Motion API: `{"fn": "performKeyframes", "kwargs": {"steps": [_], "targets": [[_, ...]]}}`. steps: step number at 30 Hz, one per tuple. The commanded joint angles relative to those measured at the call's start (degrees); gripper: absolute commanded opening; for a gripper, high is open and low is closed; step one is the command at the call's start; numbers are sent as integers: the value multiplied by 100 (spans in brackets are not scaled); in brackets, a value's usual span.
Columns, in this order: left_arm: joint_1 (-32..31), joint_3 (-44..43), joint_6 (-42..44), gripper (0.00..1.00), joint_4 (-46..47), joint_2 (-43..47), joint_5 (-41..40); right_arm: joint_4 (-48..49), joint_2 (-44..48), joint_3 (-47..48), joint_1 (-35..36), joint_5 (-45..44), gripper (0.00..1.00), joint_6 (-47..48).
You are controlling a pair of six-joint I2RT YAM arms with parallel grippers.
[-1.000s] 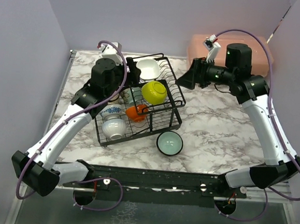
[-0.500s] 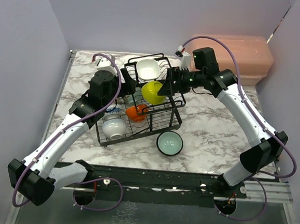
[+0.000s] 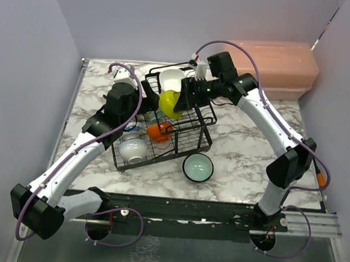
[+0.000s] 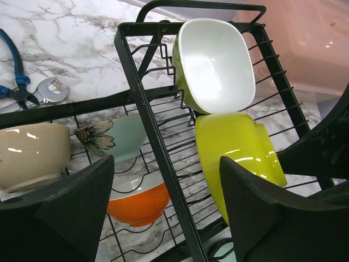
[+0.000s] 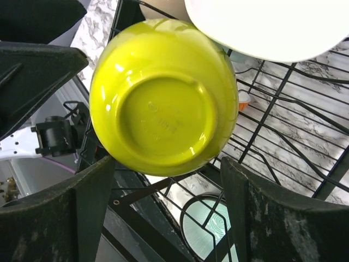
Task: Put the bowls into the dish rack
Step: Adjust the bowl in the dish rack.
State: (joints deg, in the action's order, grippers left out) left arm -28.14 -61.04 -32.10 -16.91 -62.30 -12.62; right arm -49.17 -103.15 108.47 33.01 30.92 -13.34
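Gaping wide, the right claw (image 5: 166,166) holds nothing; the yellow-green bowl (image 5: 163,98) lies tipped in the dish rack (image 4: 157,136) just ahead of it; the left claw (image 4: 166,164) gapes wide too, holding nothing.

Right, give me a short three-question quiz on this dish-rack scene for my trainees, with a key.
1. True or false: the yellow-green bowl lies outside the dish rack.
2. Which bowl stands on the table, in front of the rack? A orange bowl; B pale teal bowl; C white bowl.
3. Are the right pincer jaws open or shut?
Key: 1 false; 2 B; 3 open.
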Motion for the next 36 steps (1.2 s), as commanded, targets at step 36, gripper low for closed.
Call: {"fn": "performKeyframes", "kwargs": {"steps": [36], "targets": [[10,-61,-174,66,208,-337,748,-336,-825,1279,21,-120,95,292]]}}
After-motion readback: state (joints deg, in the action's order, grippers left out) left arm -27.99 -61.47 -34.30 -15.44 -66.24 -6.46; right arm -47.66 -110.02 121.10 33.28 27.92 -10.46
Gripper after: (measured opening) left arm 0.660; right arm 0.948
